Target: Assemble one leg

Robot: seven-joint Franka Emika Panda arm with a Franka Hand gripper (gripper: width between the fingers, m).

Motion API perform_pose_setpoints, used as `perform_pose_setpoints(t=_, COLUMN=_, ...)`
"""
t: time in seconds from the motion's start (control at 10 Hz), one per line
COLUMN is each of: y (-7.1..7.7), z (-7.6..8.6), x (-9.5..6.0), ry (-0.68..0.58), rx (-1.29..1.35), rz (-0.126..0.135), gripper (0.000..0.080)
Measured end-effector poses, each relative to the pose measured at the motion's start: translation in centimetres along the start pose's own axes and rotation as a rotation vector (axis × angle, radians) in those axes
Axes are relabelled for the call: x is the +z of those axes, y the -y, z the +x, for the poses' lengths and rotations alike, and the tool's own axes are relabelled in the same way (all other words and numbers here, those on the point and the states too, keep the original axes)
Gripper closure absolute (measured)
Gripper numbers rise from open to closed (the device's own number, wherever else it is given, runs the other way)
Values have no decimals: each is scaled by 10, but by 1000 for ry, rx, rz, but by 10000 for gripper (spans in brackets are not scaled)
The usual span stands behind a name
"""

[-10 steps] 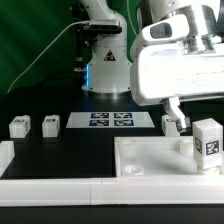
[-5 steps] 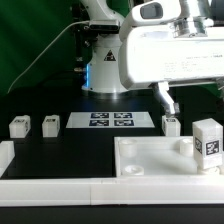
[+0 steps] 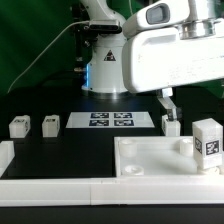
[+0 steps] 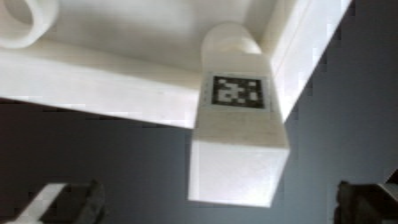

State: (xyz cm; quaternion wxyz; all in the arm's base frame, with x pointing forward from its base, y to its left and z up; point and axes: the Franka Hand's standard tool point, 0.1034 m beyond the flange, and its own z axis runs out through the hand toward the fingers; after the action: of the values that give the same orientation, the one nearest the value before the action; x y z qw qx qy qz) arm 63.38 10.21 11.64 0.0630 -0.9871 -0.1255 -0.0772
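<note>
— Scanning from nine o'clock in the exterior view, anything worry you?

— Not the first spare leg (image 3: 18, 127), the second spare leg (image 3: 50, 124) or the marker board (image 3: 110, 121). The third spare leg (image 3: 171, 125) sits on the black surface (image 3: 60, 150) near the slab (image 3: 150, 165). My worry is the leg (image 3: 208, 143) at four o'clock.

— Why?

— It stands upright in the slab's corner, and I can't tell whether it's fully seated. If it's loose, I reckon a brush from the claw (image 4: 222, 200) could tip it.

— Is the claw loaded?

— No, it's spread wide and empty, with its fingers (image 4: 68, 200) clear of the leg on both sides.

— And how does the leg look?

— It's a plain white block with square black-and-white tags on more than one face.
</note>
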Motion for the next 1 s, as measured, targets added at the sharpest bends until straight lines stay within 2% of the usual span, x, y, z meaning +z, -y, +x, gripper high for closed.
perform_pose_setpoints(t=0.2, y=5, z=-5, x=0, ry=188, rx=-8, rz=41, gripper=150)
perform_pose_setpoints(t=0.6, y=6, z=-3, x=2, ry=208, rx=7, rz=42, gripper=150)
perform_pose_setpoints(t=1.0, y=0, z=0, x=19, ry=218, rx=21, rz=46, gripper=150)
